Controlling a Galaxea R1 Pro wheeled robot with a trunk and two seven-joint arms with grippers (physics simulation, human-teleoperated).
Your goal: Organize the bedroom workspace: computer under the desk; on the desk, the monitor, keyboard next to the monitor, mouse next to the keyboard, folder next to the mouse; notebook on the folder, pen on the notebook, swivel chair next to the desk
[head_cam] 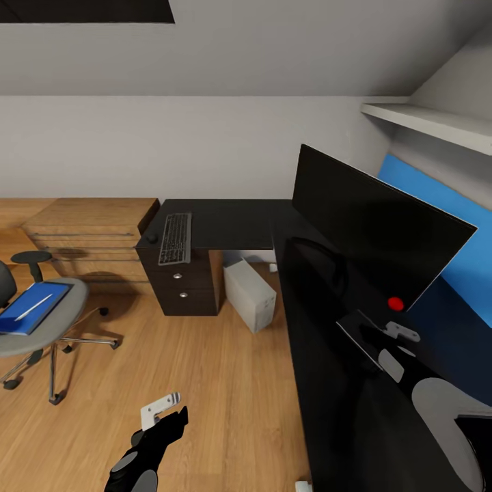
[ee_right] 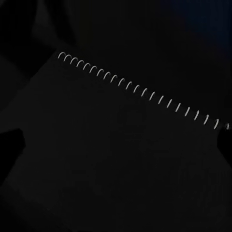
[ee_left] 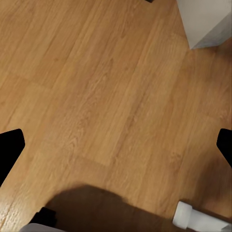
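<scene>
The monitor (head_cam: 372,225) and keyboard (head_cam: 175,238) sit on the desk (head_cam: 232,225); the folder (head_cam: 31,307) lies on the chair (head_cam: 41,321), far left. Right gripper (head_cam: 396,338) hovers above the notebook (ee_right: 121,145), grip unclear; left gripper (head_cam: 160,410) open wide.

Seemingly no legible text anywhere

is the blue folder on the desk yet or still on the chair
Still on the chair: the flat bright-blue folder lies on the grey swivel chair's seat, a thin white pen on top.
</scene>
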